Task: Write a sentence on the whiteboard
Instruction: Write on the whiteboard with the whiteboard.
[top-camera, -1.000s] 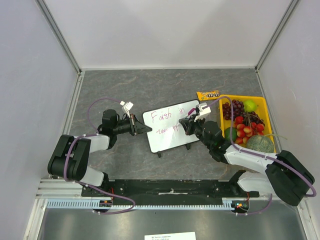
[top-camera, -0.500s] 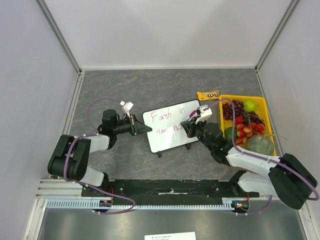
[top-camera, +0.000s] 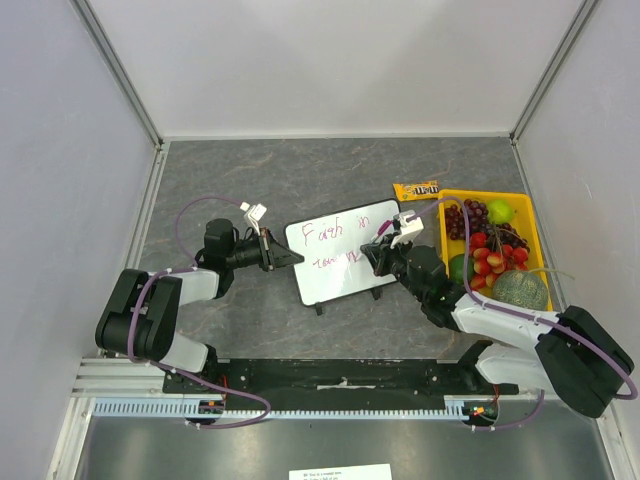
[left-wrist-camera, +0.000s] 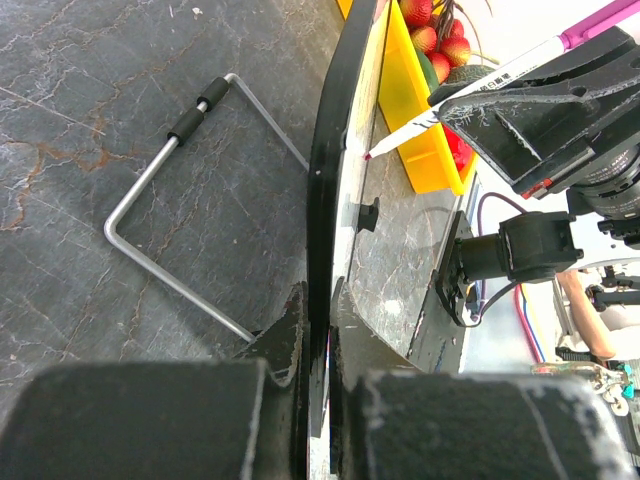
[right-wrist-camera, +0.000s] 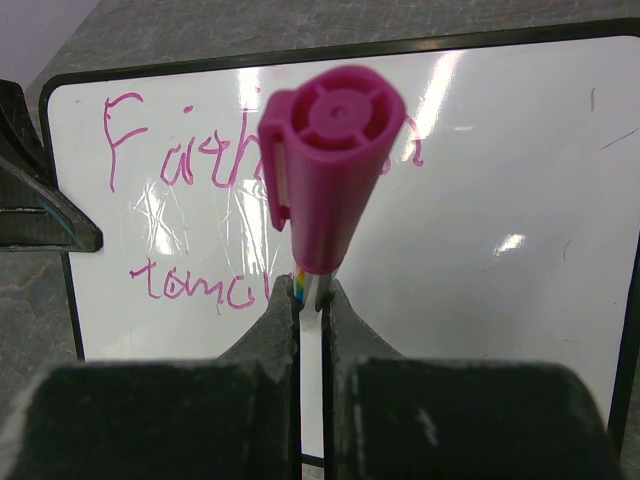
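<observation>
The whiteboard (top-camera: 335, 282) stands tilted at the table's middle, its black edge (left-wrist-camera: 335, 150) clamped between the jaws of my left gripper (top-camera: 290, 258) (left-wrist-camera: 318, 320), which is shut on it. The sentence (top-camera: 335, 238) (right-wrist-camera: 180, 160) reads "Faith in" in pink, with a second line starting "tomo" below it. My right gripper (top-camera: 378, 250) (right-wrist-camera: 311, 290) is shut on a white marker with a magenta cap (right-wrist-camera: 330, 170). The marker's tip (left-wrist-camera: 372, 152) touches the board's face at the second line; in the right wrist view the cap hides the tip.
A yellow tray (top-camera: 530, 215) of grapes, strawberries and other fruit sits right of the board, close behind my right arm. A candy packet (top-camera: 416, 189) lies beyond it. The board's bent wire stand (left-wrist-camera: 170, 170) rests on the grey table behind the board. Walls enclose three sides.
My right gripper with the marker has barely moved at the second line, and the pink writing there looks the same. The left arm and the board have not moved.
</observation>
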